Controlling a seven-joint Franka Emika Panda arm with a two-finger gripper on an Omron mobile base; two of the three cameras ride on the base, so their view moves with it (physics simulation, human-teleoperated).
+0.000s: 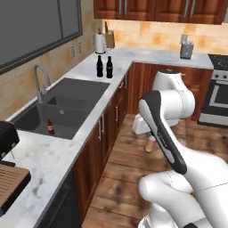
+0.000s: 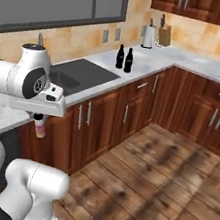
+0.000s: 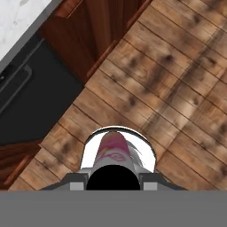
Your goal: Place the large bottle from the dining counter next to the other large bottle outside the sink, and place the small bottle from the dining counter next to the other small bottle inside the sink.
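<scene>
The tool is clenched on the small bottle, gripping it by its dark capped top so that the pale orange-pink body hangs straight down below the fingers; in the hand view the small bottle is seen end-on from above, its dark cap between the finger tips and its pink body pointing at the wooden floor. In the left base view the small bottle shows beneath the wrist, over the floorboards in front of the cabinets, well apart from the surface beside it. The arm is folded: the upper link rises from the base, bends sharply at the elbow, and the forearm reaches out level with the hand pointing down, held at about the height of the surface's edge. The sink is set into the surface, and the other small bottle, brown with a red label, stands upright inside its near basin. Farther along, past the sink, the large bottle and the other large bottle stand upright just beside each other on the surface.
</scene>
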